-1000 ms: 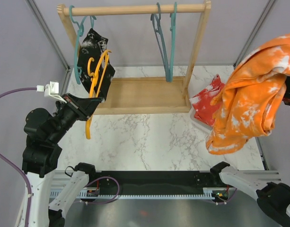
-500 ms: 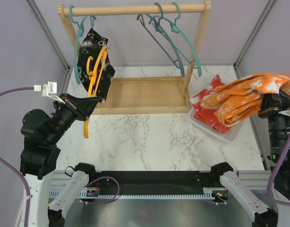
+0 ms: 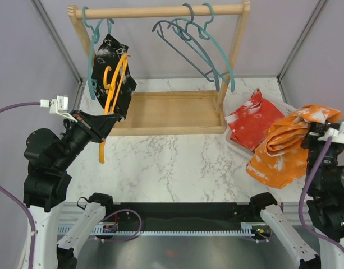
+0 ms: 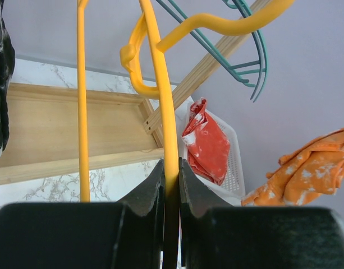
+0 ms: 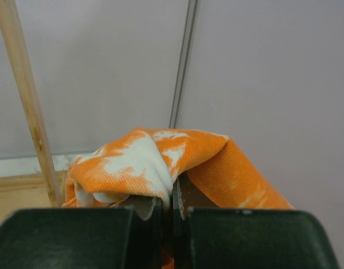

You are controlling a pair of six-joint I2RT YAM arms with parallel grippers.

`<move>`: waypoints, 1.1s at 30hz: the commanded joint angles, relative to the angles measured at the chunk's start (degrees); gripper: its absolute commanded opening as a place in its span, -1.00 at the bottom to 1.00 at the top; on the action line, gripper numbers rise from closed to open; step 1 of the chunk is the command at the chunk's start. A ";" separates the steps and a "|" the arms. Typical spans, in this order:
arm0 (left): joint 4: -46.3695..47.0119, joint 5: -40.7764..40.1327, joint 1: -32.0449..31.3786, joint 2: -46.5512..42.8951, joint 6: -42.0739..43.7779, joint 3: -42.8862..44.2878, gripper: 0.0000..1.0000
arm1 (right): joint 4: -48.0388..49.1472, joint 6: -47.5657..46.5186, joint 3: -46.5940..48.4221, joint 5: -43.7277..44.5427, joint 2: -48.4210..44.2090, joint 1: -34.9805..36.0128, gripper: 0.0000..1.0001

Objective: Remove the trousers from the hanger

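My left gripper (image 3: 106, 121) is shut on the lower bar of an empty orange hanger (image 3: 113, 84), held in front of the rack's left post; the left wrist view shows the jaws (image 4: 171, 174) clamped on its bar (image 4: 170, 134). The black trousers (image 3: 113, 70) hang on a teal hanger at the rail's left end. My right gripper (image 3: 320, 133) is shut on the orange trousers (image 3: 284, 148), which hang in the air at the white basket's right side; the right wrist view shows the cloth (image 5: 155, 159) pinched in the jaws (image 5: 172, 199). The red trousers (image 3: 252, 119) lie in the basket. Beige trousers are out of view.
A wooden rack (image 3: 172, 112) with a top rail (image 3: 160, 11) stands at the back. Two empty teal hangers (image 3: 197, 47) hang tilted on the rail's right part. The white basket (image 4: 234, 162) sits right of the rack. Purple walls close in on both sides.
My right gripper has come down and nearer with the orange trousers, from high at the right to right of the basket, still well above the table. The empty teal hangers have swung out. The left arm stayed still.
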 commanded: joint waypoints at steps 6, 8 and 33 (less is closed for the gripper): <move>1.23 0.74 0.35 -0.36 2.50 1.32 -0.95 | 9.79 -0.49 -11.06 7.60 8.25 6.77 -1.00; 1.23 0.82 0.35 -0.89 2.33 0.89 -0.95 | 12.51 -0.23 -14.92 8.47 9.48 6.60 -1.00; 1.85 2.58 0.26 0.08 2.15 1.32 -0.95 | 29.13 17.94 -18.72 -21.14 52.54 -28.21 -0.80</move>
